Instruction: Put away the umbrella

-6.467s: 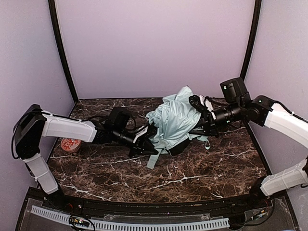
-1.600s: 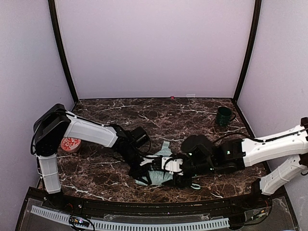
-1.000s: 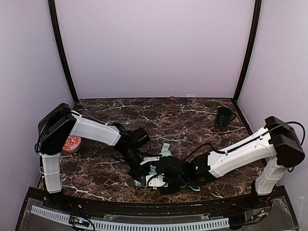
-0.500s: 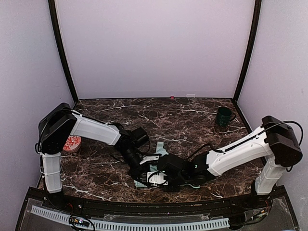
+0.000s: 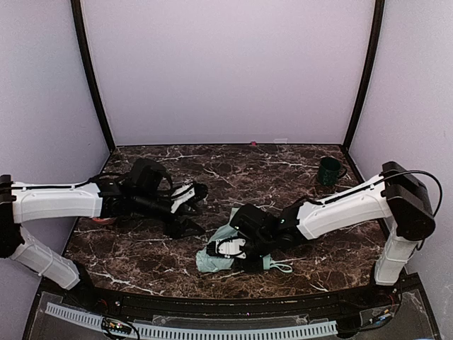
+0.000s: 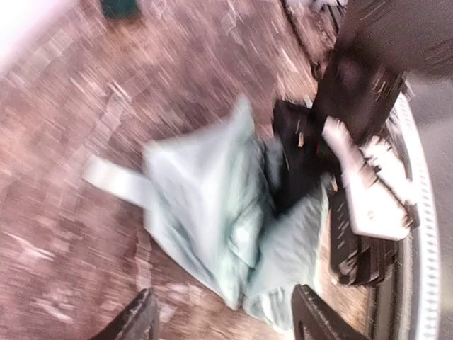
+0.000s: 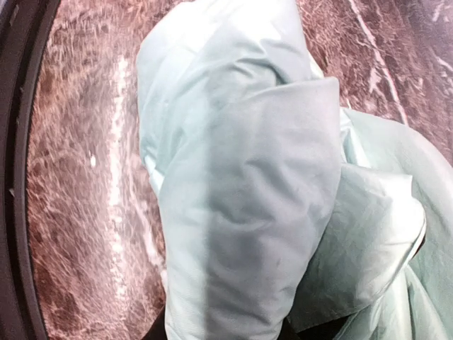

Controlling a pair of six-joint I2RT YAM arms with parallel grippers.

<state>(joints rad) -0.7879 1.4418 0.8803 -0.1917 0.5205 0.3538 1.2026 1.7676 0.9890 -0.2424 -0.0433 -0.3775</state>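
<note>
The umbrella [image 5: 214,258] lies folded into a crumpled pale mint bundle near the table's front edge, with a strap loop [image 5: 281,267] trailing to its right. My right gripper [image 5: 238,248] rests on top of it. In the right wrist view the mint fabric [image 7: 241,184] fills the frame and runs between the jaws [image 7: 233,333], which are shut on it. My left gripper [image 5: 196,209] is apart from the bundle, up and to its left. In the blurred left wrist view its fingers [image 6: 141,320] stand open with nothing between them, and the umbrella [image 6: 212,212] lies beyond.
A dark green mug [image 5: 328,171] stands at the back right. A red and white round thing [image 5: 101,221] shows only as a sliver behind my left arm. The black curved front rim [image 5: 226,306] runs close below the umbrella.
My left gripper has opened, let go of the umbrella and drawn back to the left. My right gripper has come down well toward the front and shut on the fabric.
</note>
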